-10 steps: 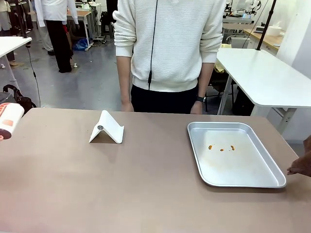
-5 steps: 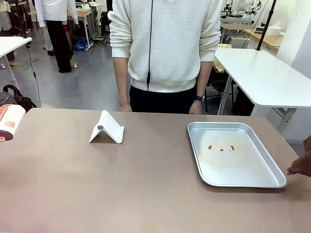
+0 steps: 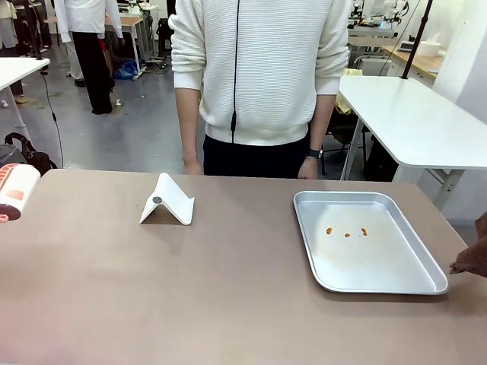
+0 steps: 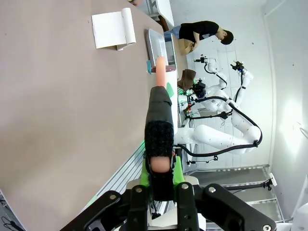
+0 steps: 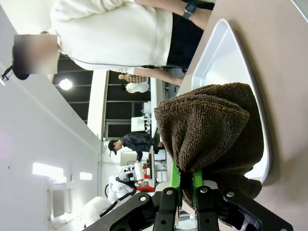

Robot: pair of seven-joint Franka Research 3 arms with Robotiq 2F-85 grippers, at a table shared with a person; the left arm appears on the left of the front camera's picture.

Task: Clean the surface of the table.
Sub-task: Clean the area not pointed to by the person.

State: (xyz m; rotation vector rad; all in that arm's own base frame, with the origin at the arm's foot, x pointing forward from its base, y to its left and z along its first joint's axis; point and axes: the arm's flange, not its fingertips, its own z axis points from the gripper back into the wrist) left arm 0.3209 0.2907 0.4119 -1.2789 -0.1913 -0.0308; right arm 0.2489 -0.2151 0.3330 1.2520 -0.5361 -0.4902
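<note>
The brownish-taupe table point(image 3: 190, 281) is wide and matte. In the left wrist view my left gripper point(image 4: 161, 174) is shut on a long black-handled tool point(image 4: 159, 115) with a pale orange tip, held above the table point(image 4: 67, 106). The tool's white and orange end point(image 3: 13, 192) pokes in at the front view's left edge. My right gripper point(image 5: 185, 185) is shut on a folded brown cloth point(image 5: 211, 125), which hangs just off the tray's near right corner point(image 3: 473, 257).
A silver tray point(image 3: 411, 266) with a few orange crumbs point(image 3: 347, 232) lies on the table's right half. A white folded stand point(image 3: 167, 200) sits left of centre. A person in a white sweater point(image 3: 259, 68) stands at the far edge, arms down.
The tool's white and orange end has slipped slightly left and down at the picture's edge. The person has shifted a little to the left. The cloth has stayed put.
</note>
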